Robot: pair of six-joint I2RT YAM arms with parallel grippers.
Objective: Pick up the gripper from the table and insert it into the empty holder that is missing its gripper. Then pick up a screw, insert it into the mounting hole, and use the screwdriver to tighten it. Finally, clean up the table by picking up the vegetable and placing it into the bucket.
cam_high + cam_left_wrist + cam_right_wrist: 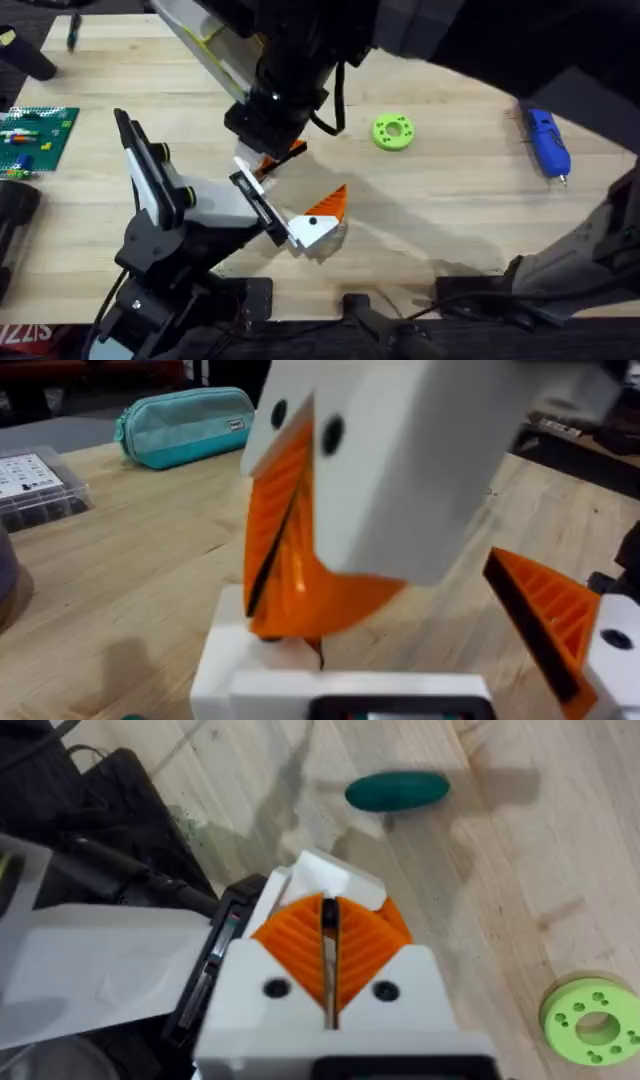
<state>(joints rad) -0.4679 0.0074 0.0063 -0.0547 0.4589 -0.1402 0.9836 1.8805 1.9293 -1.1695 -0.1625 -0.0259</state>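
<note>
Open table [450,215] beside green ring [392,132]

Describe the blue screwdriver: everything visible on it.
In the overhead view the screwdriver is a blue, pen-shaped tool with a plastic-looking body that narrows to a thin metal tip. It lies flat on the table near the right edge, its tip pointing toward the near side and slightly right. Its far end sits close to a dark, blurred arm overhead. Only the tabletop touches it, and no claw is on it.
</note>
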